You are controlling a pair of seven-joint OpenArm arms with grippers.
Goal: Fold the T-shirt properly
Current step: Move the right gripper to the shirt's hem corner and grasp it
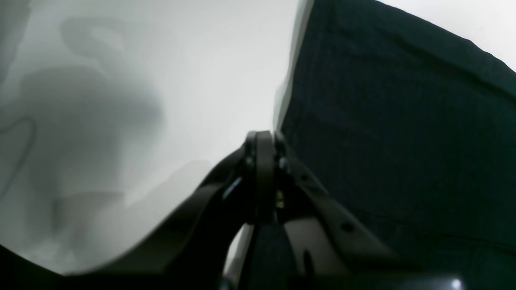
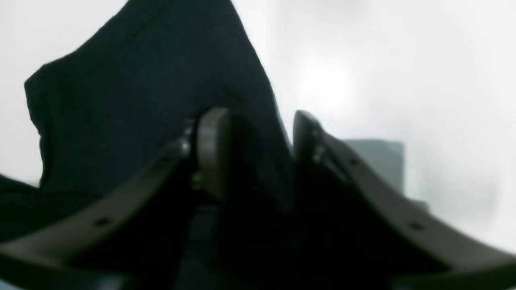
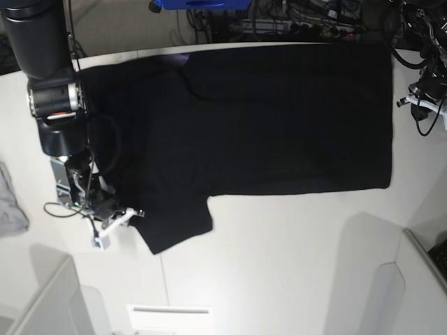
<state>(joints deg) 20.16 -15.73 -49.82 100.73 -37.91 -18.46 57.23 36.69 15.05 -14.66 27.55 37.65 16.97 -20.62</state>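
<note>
A large black T-shirt point(image 3: 265, 118) lies spread flat on a white table point(image 3: 279, 265), its 1 visible sleeve pointing toward the table's near edge. At that sleeve, the right gripper point(image 2: 258, 133) has its 2 fingers partly apart with a fold of black cloth standing between them. The left gripper point(image 1: 264, 139) is pinched fully together just beside the T-shirt's edge, over bare table. A small light-grey cloth point(image 3: 10, 202) lies well apart from the T-shirt.

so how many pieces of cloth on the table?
2. The black T-shirt spread across the table's middle, and a light-grey cloth at the base view's left edge, partly cut off. More could lie outside the view.
</note>
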